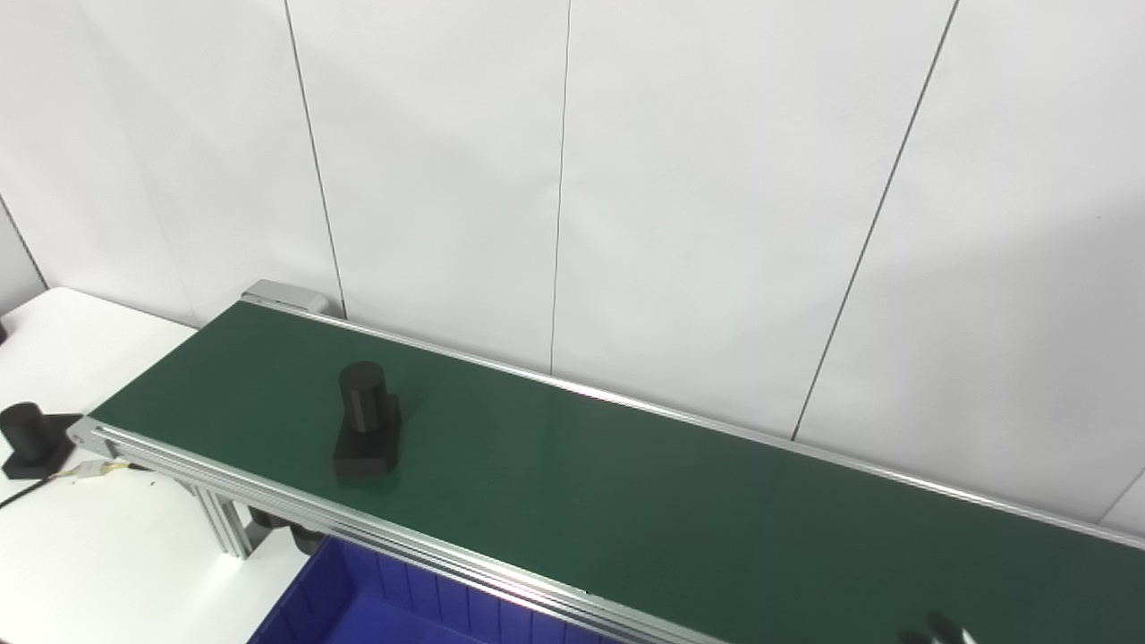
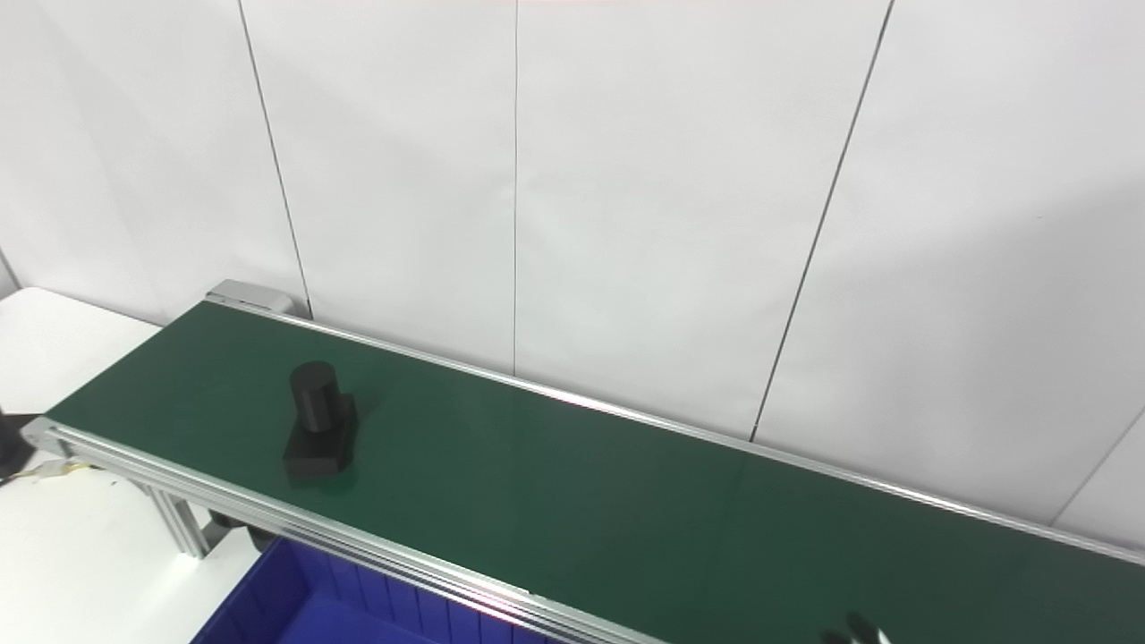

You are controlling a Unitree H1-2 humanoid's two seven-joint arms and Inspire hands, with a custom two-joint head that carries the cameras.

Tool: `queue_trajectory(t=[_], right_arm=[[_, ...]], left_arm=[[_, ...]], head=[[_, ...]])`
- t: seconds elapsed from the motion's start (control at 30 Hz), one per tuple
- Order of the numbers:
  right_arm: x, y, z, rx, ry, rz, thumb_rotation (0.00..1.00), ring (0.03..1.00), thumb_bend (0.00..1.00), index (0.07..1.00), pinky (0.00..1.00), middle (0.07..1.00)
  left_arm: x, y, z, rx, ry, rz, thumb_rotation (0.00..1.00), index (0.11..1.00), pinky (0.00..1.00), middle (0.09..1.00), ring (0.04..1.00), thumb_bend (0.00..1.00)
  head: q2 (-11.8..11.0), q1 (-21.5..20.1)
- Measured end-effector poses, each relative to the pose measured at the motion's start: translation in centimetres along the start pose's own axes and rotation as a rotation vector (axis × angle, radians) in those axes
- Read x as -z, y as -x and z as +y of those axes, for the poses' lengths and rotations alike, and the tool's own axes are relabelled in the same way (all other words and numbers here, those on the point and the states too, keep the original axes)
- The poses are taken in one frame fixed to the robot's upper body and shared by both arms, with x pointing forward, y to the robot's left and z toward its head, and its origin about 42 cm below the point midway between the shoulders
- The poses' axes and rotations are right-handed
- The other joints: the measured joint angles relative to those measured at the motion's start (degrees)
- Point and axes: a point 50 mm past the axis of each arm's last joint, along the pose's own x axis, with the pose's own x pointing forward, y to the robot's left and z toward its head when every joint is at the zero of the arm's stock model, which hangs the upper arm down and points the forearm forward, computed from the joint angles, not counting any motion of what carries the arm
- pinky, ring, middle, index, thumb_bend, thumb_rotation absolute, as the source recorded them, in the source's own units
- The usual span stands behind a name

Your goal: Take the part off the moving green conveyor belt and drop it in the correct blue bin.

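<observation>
One black part (image 1: 367, 420) rides the green conveyor belt (image 1: 626, 483), standing near the belt's left end and closer to its near edge than to its far edge. It is made of a flat, blocky base with an upright cylinder rising from the base's far end, and it sits alone on the belt surface, touching nothing else. The belt runs diagonally from the upper left to the lower right of both views, framed by silver aluminium rails (image 1: 268, 496) along its near and far edges. Below the near rail, toward the belt's left end, the ribbed wall of a blue bin (image 1: 394, 599) shows, with only its upper portion visible; what lies inside cannot be seen. A second black piece (image 1: 31, 438) of much the same shape rests on the white table (image 1: 98, 555) just beyond the belt's left end, beside a cable (image 1: 54, 483). White wall panels (image 1: 716, 197) stand behind the belt's far edge. Of the right hand (image 1: 939, 631) only a few dark fingertips poke up at the bottom edge, above the right stretch of the belt and well apart from the part; whether that hand is spread or closed cannot be told, and nothing is seen in its grasp. No left hand appears in either view
</observation>
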Motion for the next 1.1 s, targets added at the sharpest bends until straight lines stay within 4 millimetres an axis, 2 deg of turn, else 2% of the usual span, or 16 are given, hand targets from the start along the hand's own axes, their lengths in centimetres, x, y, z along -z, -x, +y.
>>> queue_trajectory(t=[0.1, 0.2, 0.3, 0.4, 0.5, 0.63, 0.87, 1.1], right_arm=[[-1.8, -1.6, -0.6, -0.019, 0.030, -0.019, 0.47, 0.780, 0.41, 0.866, 0.66, 0.836], [-3.7, -4.0, -1.2, -0.046, 0.053, -0.076, 0.46, 0.782, 0.47, 0.869, 0.67, 0.835], [-4.9, -6.8, -1.5, -0.071, 0.044, -0.120, 0.55, 0.793, 0.53, 0.878, 0.69, 0.835], [-5.4, -8.6, -1.4, -0.101, 0.047, -0.141, 0.58, 0.789, 0.52, 0.888, 0.69, 0.833], [-4.9, -10.6, -1.3, -0.138, 0.081, -0.136, 0.59, 0.793, 0.53, 0.884, 0.71, 0.830], [-3.8, -12.9, -0.8, -0.179, 0.119, -0.114, 0.59, 0.805, 0.58, 0.875, 0.73, 0.828], [-3.0, -15.5, 1.5, -0.262, 0.142, -0.107, 0.47, 0.822, 0.64, 0.861, 0.77, 0.830], [-0.8, -17.1, 2.9, -0.304, 0.136, -0.049, 0.41, 0.852, 0.70, 0.858, 0.81, 0.843]], left_arm=[[0.1, -0.3, -0.1, -0.007, 0.000, 0.005, 0.28, 0.775, 0.63, 0.765, 0.707, 0.91], [0.0, -0.6, -0.1, -0.015, 0.002, 0.002, 0.26, 0.774, 0.63, 0.759, 0.704, 0.92], [-0.1, -0.7, -0.2, -0.015, 0.005, 0.002, 0.24, 0.775, 0.63, 0.762, 0.706, 0.91], [0.0, -0.7, -0.5, -0.014, 0.010, 0.005, 0.26, 0.775, 0.63, 0.764, 0.706, 0.92], [0.0, -0.9, -0.4, -0.015, 0.013, 0.007, 0.31, 0.779, 0.62, 0.768, 0.704, 0.93], [0.0, -1.2, -0.3, -0.018, 0.010, 0.008, 0.28, 0.781, 0.62, 0.772, 0.703, 0.92], [-0.1, -1.5, -0.3, -0.019, 0.007, 0.006, 0.33, 0.785, 0.62, 0.781, 0.702, 0.95], [-0.1, -1.4, -0.5, -0.024, -0.001, 0.004, 0.34, 0.788, 0.62, 0.778, 0.697, 0.94]], head=[[0.00, 0.00], [0.00, 0.35], [-0.09, 0.61], [-0.09, 0.79], [0.17, 0.88], [0.44, 0.97], [1.49, 0.62], [2.46, -0.17]])
